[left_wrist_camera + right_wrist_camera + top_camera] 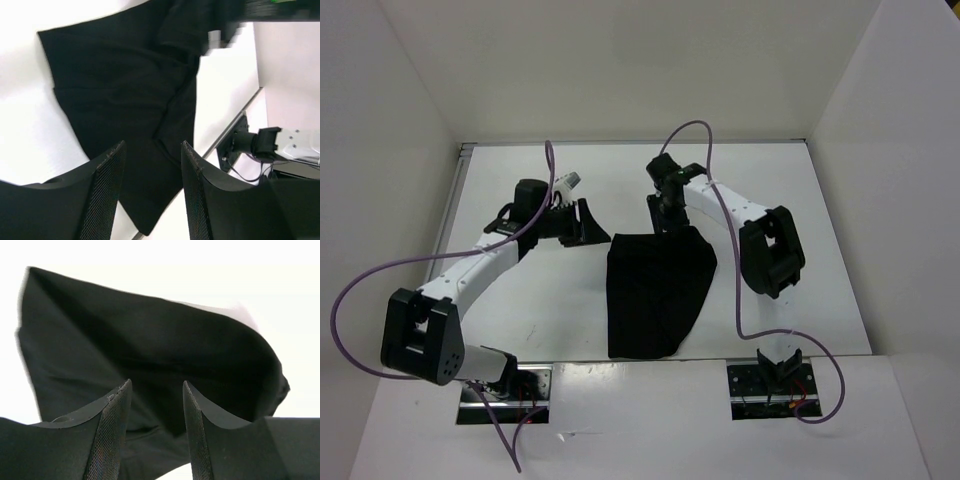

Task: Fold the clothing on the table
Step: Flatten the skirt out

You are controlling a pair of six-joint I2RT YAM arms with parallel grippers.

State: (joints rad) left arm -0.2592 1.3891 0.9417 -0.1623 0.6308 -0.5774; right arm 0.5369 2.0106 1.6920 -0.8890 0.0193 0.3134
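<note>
Clothing spread on the white table, both grippers open

Clothing [658, 295], a plain black garment, lies as a rough tapering panel at the middle of the table [820, 250], between the two arms, its narrower end toward their bases. The left gripper [588, 222] sits just beside the garment's far left corner, jaws apart, holding nothing. The right gripper [665, 215] is at the far edge, jaws likewise apart and empty; a raised fold of cloth shows beyond its fingers [112, 435]
</note>
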